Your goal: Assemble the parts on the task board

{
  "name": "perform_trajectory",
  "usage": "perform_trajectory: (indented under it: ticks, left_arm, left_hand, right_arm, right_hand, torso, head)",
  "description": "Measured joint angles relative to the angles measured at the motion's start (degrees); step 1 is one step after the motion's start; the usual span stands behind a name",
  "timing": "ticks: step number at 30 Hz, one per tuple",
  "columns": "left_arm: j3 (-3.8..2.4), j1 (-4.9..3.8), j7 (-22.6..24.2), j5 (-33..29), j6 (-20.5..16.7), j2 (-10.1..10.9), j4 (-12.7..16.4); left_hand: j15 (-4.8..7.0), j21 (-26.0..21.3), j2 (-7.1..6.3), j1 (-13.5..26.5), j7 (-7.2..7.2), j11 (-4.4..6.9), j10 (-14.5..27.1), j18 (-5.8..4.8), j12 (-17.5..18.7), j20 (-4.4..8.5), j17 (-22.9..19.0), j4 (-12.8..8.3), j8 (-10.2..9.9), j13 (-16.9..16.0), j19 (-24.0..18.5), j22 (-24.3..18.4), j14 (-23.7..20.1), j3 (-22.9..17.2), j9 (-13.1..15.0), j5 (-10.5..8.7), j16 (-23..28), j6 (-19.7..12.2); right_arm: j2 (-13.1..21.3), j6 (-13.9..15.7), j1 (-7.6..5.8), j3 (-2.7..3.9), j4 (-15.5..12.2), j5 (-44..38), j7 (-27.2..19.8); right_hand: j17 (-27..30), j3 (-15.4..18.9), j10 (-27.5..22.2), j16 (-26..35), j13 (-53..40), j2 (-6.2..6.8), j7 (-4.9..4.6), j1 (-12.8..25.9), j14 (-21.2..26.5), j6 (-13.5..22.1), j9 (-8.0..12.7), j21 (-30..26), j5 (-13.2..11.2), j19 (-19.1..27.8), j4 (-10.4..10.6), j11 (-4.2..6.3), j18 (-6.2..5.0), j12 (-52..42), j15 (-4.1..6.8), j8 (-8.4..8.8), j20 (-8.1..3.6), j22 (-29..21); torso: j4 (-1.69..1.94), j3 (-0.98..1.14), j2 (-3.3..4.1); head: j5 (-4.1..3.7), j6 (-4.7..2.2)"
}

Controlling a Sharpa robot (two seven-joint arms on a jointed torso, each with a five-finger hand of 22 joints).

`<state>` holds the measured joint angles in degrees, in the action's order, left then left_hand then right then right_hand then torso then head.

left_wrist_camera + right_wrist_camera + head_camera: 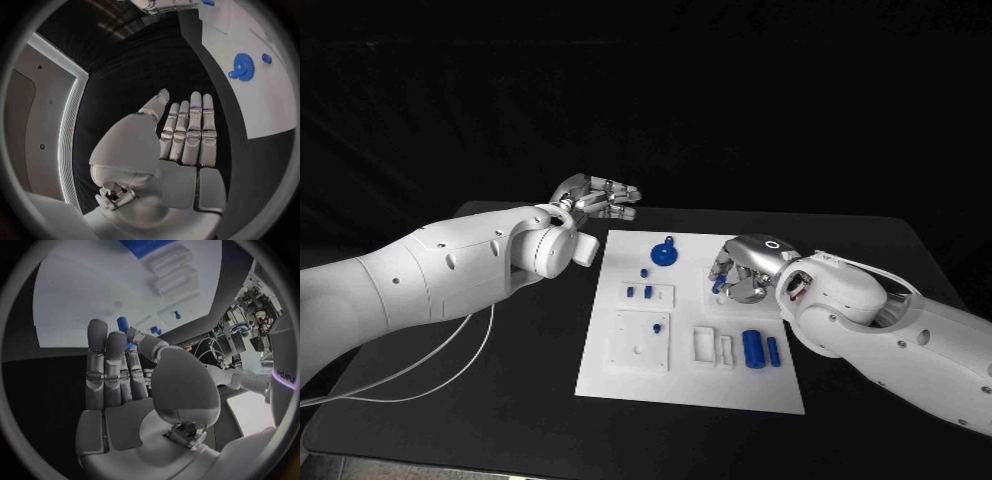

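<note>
Matt white task board — glossy blue plastic parts.

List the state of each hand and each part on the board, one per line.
left hand: open, empty, fingers straight, off the board's far left corner.
right hand: over the board's right side, pinching a small blue part.
blue gear: lying flat near the far edge, loose.
two blue cylinders: lying side by side, near right.
task board: flat on the table.

Task board white, set on black table. Parts blue: gear, two cylinders, small pegs. Hands silver: left hand, right hand. Arms white. Cable white.
</note>
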<state>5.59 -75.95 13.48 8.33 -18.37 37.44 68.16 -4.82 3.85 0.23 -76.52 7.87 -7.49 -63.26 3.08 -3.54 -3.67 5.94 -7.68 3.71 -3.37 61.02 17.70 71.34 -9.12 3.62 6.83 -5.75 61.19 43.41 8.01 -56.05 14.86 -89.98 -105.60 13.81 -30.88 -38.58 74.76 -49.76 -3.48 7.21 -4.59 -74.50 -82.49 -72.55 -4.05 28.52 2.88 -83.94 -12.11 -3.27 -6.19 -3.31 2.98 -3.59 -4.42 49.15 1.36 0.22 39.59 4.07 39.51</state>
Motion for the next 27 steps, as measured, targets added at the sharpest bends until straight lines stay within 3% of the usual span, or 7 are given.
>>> perform_trajectory:
  ticks: [4, 11, 13, 21, 27]
  left_arm:
    - [0.00, 0.00, 0.0, 0.0, 0.0, -0.2, -0.2]
    - [0.00, 0.00, 0.0, 0.0, 0.0, -0.6, -0.8]
    - [0.00, 0.00, 0.0, 0.0, 0.0, -0.8, -1.1]
    - [0.00, 0.01, 0.0, 0.0, 0.0, -1.9, -2.3]
    - [0.00, 0.04, 0.1, 0.0, 0.0, -2.5, -3.0]
  left_hand:
    - [0.00, 0.0, 0.00, 0.0, 0.00, 0.00, 0.0, 0.00, 0.0, 0.00, 0.0, 0.0, 0.0, 0.0, 0.0, 0.0, 0.0, 0.0, 0.0, 0.00, 0.0, 0.0]
    - [0.00, 0.0, 0.00, 0.0, 0.00, 0.00, 0.0, 0.00, 0.0, 0.00, 0.0, 0.0, 0.0, 0.0, 0.0, 0.0, 0.0, 0.0, 0.0, 0.00, 0.0, 0.0]
    - [0.00, 0.0, 0.00, 0.0, 0.00, 0.00, 0.0, 0.00, 0.0, 0.00, 0.0, 0.0, 0.0, 0.0, 0.0, 0.0, 0.0, 0.0, 0.0, 0.00, 0.0, 0.0]
    - [0.00, 0.2, 0.00, 0.0, 0.00, 0.00, 0.0, 0.00, 0.0, -0.12, 0.0, 0.0, 0.0, 0.0, 0.1, -0.2, 0.0, 0.0, 0.0, 0.00, 0.0, 0.0]
    - [0.00, 0.2, 0.00, 0.0, 0.00, 0.00, 0.0, 0.00, 0.0, -0.21, 0.0, 0.0, 0.0, 0.0, 0.2, -0.3, 0.0, 0.0, 0.0, 0.00, 0.0, 0.0]
  right_arm:
    - [0.0, 0.3, -0.06, 0.80, -1.9, 0.2, 0.0]
    - [-2.1, 0.4, -0.03, 0.92, -3.8, 0.7, 0.0]
    - [-3.1, 0.3, -0.05, 0.33, -4.1, 0.7, 0.0]
    - [-7.6, 0.3, 0.08, -3.26, -4.6, 0.3, -0.5]
    - [-10.3, 0.4, 0.14, -5.03, -4.6, -0.4, -1.0]
  right_hand:
    - [-0.1, 0.0, 0.0, 0.0, 0.0, -0.05, -0.04, 0.1, 0.0, 0.0, 0.0, 0.0, 0.0, 0.0, 0.0, 0.01, 0.02, 0.0, 0.00, 0.00, 0.00, 0.2]
    - [-0.2, 0.1, 0.0, 0.2, 0.0, -0.05, -0.04, 0.1, 0.0, 0.0, 0.0, 0.0, 0.0, 0.0, -0.1, 0.01, 0.06, 0.0, 0.00, 0.00, 0.01, 0.5]
    - [-0.2, 0.1, 0.0, 0.2, 0.0, -0.05, -0.04, 0.1, 0.0, 0.0, 0.0, 0.0, 0.0, 0.0, -0.1, 0.01, 0.05, 0.1, 0.00, 0.00, 0.01, 0.6]
    - [-0.2, -0.1, 0.0, 0.3, 0.0, -0.04, -0.04, 0.1, 0.0, 0.0, 0.1, -0.2, -0.1, 0.0, -0.2, 0.02, -0.44, 0.2, -0.01, 0.01, 0.02, 0.8]
    - [-0.2, -0.1, 0.0, 0.3, 0.0, -0.27, -0.05, 0.3, 0.0, 0.0, 0.1, -0.4, -0.1, 0.0, -0.6, 0.03, -0.51, 0.2, -0.01, 0.06, 0.02, 0.9]
  torso:
    - [-0.01, 0.01, 0.00]
    - [-0.05, 0.01, 0.00]
    - [-0.06, 0.01, -0.03]
    - [0.03, -0.02, -0.07]
    - [0.11, -0.01, 0.02]
  head:
    - [0.07, -0.13]
    - [0.75, -0.22]
    - [0.94, -0.22]
    - [1.47, -0.34]
    - [1.91, -0.36]
